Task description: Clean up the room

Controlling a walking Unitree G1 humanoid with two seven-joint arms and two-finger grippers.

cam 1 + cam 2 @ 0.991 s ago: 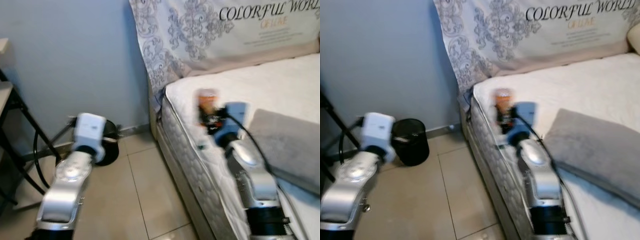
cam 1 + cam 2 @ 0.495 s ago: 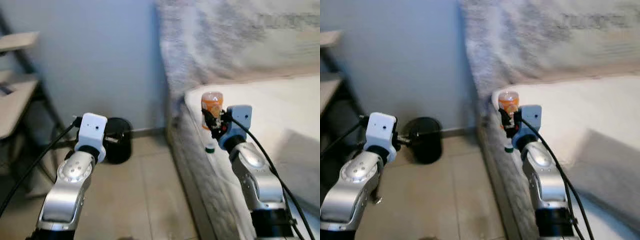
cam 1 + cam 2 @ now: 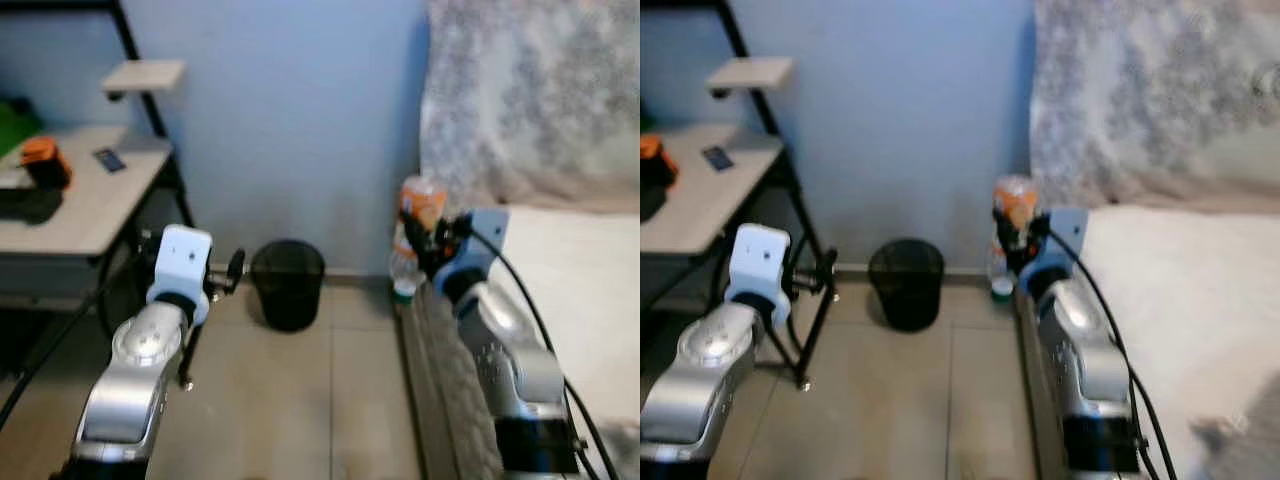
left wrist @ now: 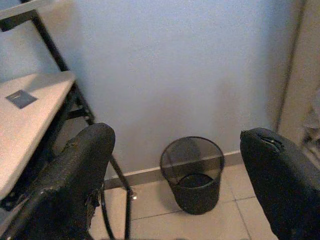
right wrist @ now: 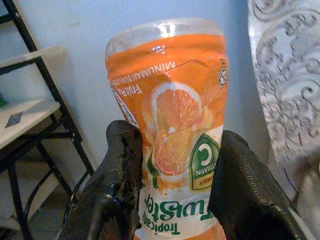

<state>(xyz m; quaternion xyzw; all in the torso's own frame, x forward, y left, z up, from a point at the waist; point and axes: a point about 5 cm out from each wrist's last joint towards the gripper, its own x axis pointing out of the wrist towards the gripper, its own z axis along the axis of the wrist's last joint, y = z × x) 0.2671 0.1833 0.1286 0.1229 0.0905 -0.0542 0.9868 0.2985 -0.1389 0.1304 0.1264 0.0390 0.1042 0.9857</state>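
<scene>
Our right gripper (image 3: 432,240) clamps the inverted orange-labelled plastic juice bottle (image 3: 418,212); our left gripper (image 4: 180,165) gapes empty. The black mesh wastebasket (image 3: 288,284), mid-frame, awaits the drop.

Orange juice bottle (image 5: 170,145): clear plastic, orange label with orange-slice picture, "Tropicana Twister" print. Held upside down, green cap (image 3: 402,295) at bottom, base up, roughly vertical. Clamped between two black fingers (image 5: 120,175) of right gripper (image 3: 432,243), pads pressing label on both sides. Sits at about 3 o'clock of head view centre, over bed's near edge.

Black mesh wastebasket (image 3: 288,284): round, upright, open-topped, on tiled floor against blue wall, at 9 o'clock of bottle, well apart.
</scene>
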